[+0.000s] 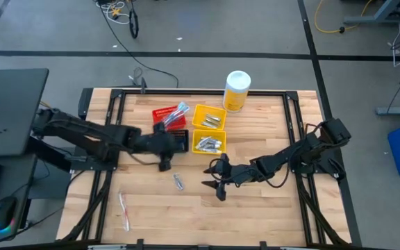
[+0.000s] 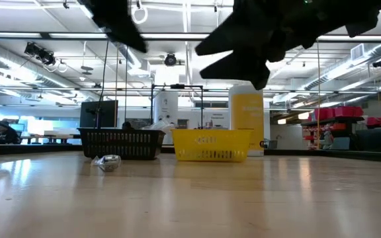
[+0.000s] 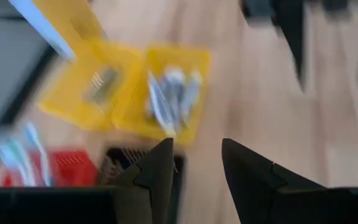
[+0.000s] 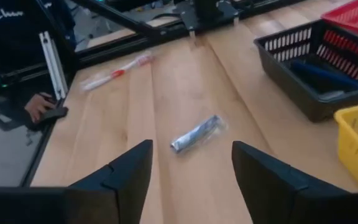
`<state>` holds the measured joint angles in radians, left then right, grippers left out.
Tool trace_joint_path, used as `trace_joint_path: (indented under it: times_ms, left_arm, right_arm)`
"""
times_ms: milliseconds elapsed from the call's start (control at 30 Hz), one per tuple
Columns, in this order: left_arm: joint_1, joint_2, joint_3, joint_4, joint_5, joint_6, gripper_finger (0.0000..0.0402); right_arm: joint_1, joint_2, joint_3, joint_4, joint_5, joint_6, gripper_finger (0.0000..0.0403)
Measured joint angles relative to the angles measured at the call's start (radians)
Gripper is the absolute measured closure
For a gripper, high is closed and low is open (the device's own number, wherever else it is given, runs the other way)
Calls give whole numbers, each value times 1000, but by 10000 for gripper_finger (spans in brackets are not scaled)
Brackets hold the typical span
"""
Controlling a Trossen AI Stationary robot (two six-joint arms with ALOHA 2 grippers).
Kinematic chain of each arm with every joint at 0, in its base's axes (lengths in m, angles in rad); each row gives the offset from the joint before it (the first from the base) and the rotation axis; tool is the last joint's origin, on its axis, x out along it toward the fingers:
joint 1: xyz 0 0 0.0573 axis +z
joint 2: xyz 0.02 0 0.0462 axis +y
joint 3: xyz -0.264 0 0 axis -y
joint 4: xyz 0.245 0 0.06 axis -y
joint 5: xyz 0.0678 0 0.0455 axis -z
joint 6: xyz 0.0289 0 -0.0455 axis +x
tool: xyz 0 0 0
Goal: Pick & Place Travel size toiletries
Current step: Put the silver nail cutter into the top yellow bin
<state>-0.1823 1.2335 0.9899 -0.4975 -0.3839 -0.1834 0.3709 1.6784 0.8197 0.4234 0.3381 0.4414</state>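
The right end effector (image 1: 217, 186) hangs above the bare wood near the middle of the table (image 1: 269, 215), its two fingers spread wide with nothing between them and nothing touched. In its wrist view a small silver tube (image 4: 196, 134) in clear wrap lies flat on the boards ahead of the fingers, well apart from them; in the high view that tube (image 1: 178, 182) sits at about 9 o'clock from the right end effector.

The left end effector (image 1: 165, 161) hovers at the edge of the black bin (image 1: 179, 141), fingers parted and empty.

A red-and-white toothbrush (image 1: 124, 210) lies alone toward 7 o'clock of the table. More tubes fill the two yellow bins (image 1: 209, 142), and toothbrushes stick out of the red bin (image 1: 164, 114). A dark blue item (image 4: 325, 74) rests inside the black bin. The yellow bottle (image 1: 236, 91) stands at 12 o'clock.
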Motion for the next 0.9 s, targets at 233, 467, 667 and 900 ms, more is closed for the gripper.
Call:
trace_joint_path:
  times_ms: [233,467,667,900]
  left_arm:
    - [-116,-20,-155,79,96,-66,257]
    - [-189,36,-286,276,170,1,257]
    - [-214,148,-324,380,229,76,257]
    - [-215,302,-304,496,228,113,257]
  right_arm:
    - [-10,42,18,28,10,-4,164]
    - [-13,40,22,-8,10,0,183]
    - [-13,40,22,-41,9,22,195]
    - [-13,39,21,-68,1,22,201]
